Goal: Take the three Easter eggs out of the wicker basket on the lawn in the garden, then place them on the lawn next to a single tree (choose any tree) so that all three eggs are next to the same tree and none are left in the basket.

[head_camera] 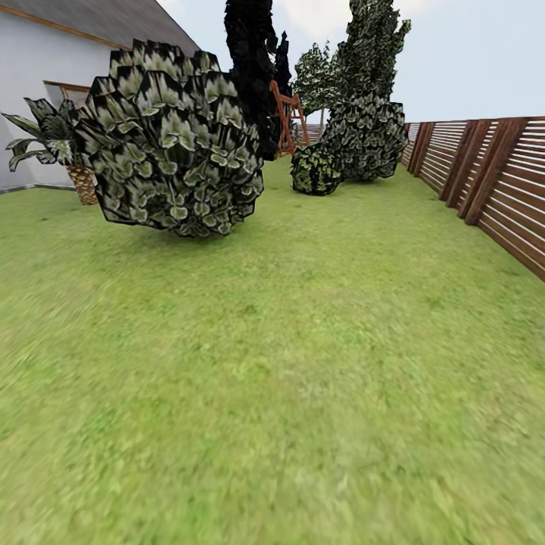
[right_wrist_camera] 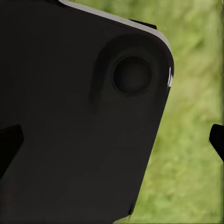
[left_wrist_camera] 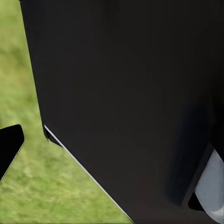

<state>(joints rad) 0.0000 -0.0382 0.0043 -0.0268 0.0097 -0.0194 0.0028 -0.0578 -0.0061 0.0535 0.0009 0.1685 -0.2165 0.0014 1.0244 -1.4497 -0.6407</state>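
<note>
The lawn spreads green and bare in front of me in the head view. The Easter eggs and the wicker basket are out of view. In the left wrist view a black panel of my own body stands close in front of my left gripper, with one black fingertip at the picture's edge over grass. In the right wrist view my right gripper is open and holds nothing. Its fingertips sit at opposite edges, with a black body panel behind them.
A big round leafy bush stands at the left. A brown slatted fence runs along the right. Smaller bushes, tall dark foliage and a palm-like plant by the white house stand further back.
</note>
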